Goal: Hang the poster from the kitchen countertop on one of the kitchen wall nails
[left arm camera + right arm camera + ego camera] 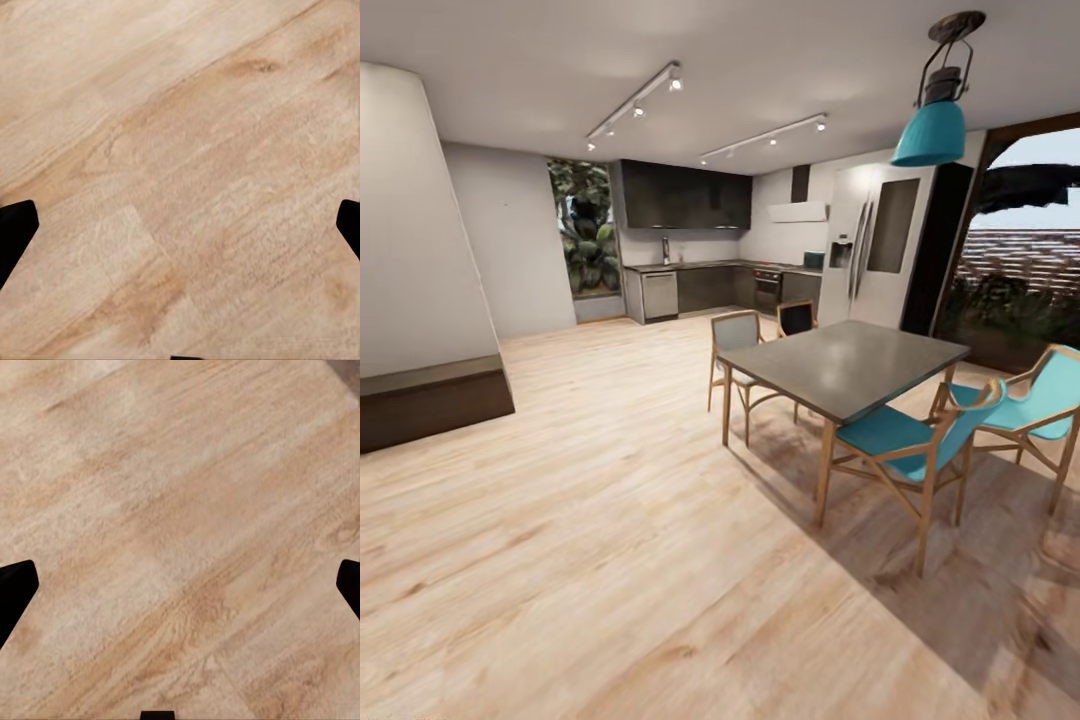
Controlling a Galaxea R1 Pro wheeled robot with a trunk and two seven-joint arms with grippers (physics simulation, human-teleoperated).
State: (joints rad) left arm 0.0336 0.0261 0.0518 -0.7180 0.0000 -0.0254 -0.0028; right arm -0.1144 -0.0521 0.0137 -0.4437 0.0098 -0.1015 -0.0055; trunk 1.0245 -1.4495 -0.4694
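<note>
The robot stands in a large room with a light wood floor [590,520], and the kitchen [710,250] is far away at the back wall. There the countertop [695,266] runs below dark upper cabinets [685,195], with a faucet [666,248] on it, an oven [767,288] under it and a big steel fridge [870,245] at its right end. The poster is too small to find from here, so I cannot tell where on the countertop it lies. Nearer, on the right, a dark dining table [850,365] stands with teal chairs [905,440] around it, and a teal lamp [932,125] hangs from the ceiling above. The left gripper [180,225] points down at bare floor boards; its two dark fingertips [15,225] sit at opposite edges, wide apart, with nothing between them. The right gripper [180,585] looks the same: spread wide over the floor, holding nothing.
</note>
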